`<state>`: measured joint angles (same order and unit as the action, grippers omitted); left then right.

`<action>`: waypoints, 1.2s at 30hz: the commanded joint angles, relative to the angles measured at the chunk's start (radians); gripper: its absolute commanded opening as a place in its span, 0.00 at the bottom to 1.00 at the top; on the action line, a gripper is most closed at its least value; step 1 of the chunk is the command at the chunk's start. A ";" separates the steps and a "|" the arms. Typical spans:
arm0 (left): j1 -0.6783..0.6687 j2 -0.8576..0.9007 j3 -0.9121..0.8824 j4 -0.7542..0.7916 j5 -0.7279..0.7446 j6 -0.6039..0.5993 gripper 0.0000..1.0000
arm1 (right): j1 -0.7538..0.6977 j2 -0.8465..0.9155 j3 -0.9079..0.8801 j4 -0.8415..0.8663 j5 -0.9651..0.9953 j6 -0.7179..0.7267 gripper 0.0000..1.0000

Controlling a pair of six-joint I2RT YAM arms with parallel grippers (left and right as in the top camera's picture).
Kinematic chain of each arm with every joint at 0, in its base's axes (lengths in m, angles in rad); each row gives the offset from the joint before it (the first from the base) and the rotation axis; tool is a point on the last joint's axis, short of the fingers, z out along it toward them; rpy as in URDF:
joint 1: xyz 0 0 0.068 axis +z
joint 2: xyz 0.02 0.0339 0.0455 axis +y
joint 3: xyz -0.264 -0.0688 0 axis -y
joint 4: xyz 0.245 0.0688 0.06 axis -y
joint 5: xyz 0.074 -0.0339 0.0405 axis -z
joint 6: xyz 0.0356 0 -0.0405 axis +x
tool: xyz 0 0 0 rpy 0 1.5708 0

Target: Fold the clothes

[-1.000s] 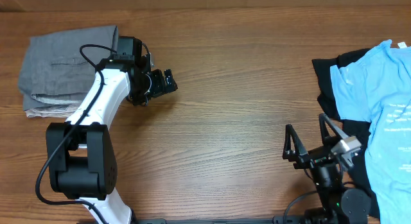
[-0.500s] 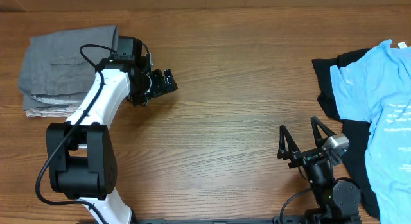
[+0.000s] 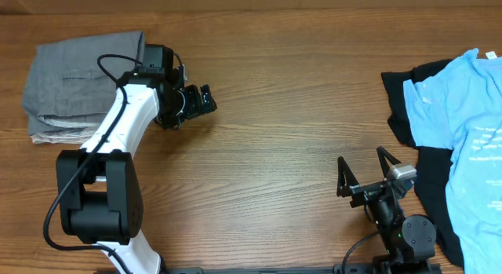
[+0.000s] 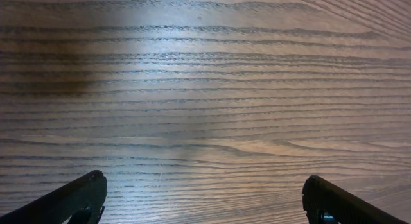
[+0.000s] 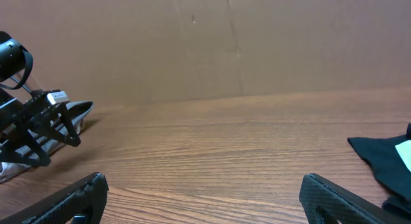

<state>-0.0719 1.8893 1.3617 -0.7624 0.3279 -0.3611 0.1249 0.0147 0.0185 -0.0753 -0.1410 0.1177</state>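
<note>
Folded grey shorts [image 3: 74,82] lie at the table's far left, with a beige layer [image 3: 55,136] showing under their near edge. My left gripper [image 3: 205,99] stands open just right of them over bare wood [image 4: 205,108], nothing between its fingers. At the far right a light-blue printed T-shirt [image 3: 467,140] lies spread on a black garment [image 3: 408,93]. My right gripper [image 3: 362,170] is open near the front edge, left of that pile, holding nothing. In the right wrist view the black garment [image 5: 385,160] shows at the right edge.
A brown cardboard wall [image 5: 205,44] stands behind the table. The left arm's white link [image 3: 118,133] and black base [image 3: 94,199] sit at the front left. The right arm's base [image 3: 412,235] is at the front right.
The right gripper has drawn back left and toward the front edge, away from the T-shirt pile. The left arm has not moved.
</note>
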 commanded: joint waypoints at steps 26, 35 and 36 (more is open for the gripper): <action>-0.001 -0.019 0.015 0.003 -0.006 -0.002 1.00 | -0.003 -0.012 -0.011 0.003 0.010 -0.018 1.00; -0.036 -0.389 0.015 0.004 -0.076 -0.002 1.00 | -0.003 -0.012 -0.011 0.003 0.010 -0.018 1.00; -0.039 -0.444 0.015 0.004 -0.077 -0.002 1.00 | -0.003 -0.011 -0.011 0.003 0.010 -0.018 1.00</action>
<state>-0.0914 1.6558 1.3617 -0.7624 0.2741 -0.3611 0.1249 0.0147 0.0185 -0.0753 -0.1410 0.1043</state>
